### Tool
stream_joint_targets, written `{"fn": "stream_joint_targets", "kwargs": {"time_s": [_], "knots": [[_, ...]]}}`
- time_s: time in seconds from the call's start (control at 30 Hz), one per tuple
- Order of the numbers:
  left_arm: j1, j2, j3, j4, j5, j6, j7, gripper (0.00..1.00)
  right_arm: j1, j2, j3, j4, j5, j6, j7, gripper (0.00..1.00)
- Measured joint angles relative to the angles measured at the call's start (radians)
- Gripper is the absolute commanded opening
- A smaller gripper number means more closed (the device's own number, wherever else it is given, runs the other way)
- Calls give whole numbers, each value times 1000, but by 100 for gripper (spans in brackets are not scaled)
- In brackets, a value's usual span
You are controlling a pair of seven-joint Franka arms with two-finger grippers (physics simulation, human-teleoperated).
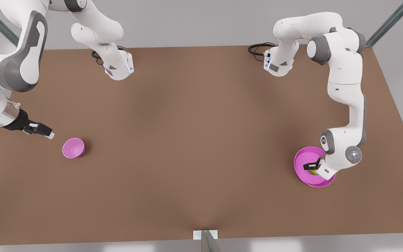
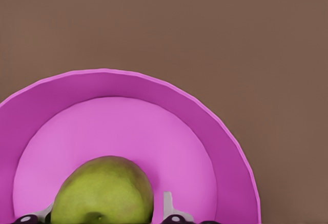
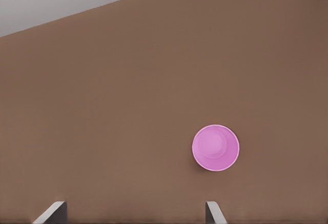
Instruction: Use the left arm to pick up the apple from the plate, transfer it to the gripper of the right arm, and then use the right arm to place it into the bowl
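The yellow-green apple (image 2: 102, 193) lies on the magenta plate (image 2: 215, 131) near the table's front at the front view's right, where the plate (image 1: 301, 159) is partly covered by the arm and a sliver of the apple (image 1: 313, 172) shows. My left gripper (image 1: 311, 167) is down over it, open, with one finger on each side of the apple (image 2: 171, 208) and a small gap beside one finger. The small pink bowl (image 1: 73, 148) stands at the front view's left. My right gripper (image 1: 48, 134) hovers open just beside the bowl (image 3: 215, 147), holding nothing.
The brown table (image 1: 194, 140) stretches wide and bare between bowl and plate. Both arm bases (image 1: 119, 68) stand at the far edge. A small bracket (image 1: 205, 235) sits at the near edge.
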Motion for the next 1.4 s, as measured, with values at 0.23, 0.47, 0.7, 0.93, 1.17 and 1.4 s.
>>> {"fn": "stream_joint_targets", "kwargs": {"time_s": [0.23, 0.47, 0.7, 0.93, 1.17, 1.4], "knots": [[-1, 0, 0, 1, 3, 8, 1, 77, 36, 0, 0, 33, 0, -25, -18, 100], [-1, 15, 0, 1, 4, 20, -1, 76, 37, -24, 45, 52, -36, -66, -34, 100], [-9, -72, -4, 13, 7, 16, -3, 72, 60, -20, 113, 52, -61, -115, -45, 100], [-20, -261, -212, 80, -128, -174, 27, 74, 46, -23, 124, 52, -64, -132, -51, 100], [-144, -137, -347, 96, -755, -259, 254, 74, 43, -5, 142, 43, -31, -136, -56, 100], [-208, -7, -425, 167, -1229, -260, 673, 74, 31, 220, 148, 128, 443, -47, -60, 100]]}}
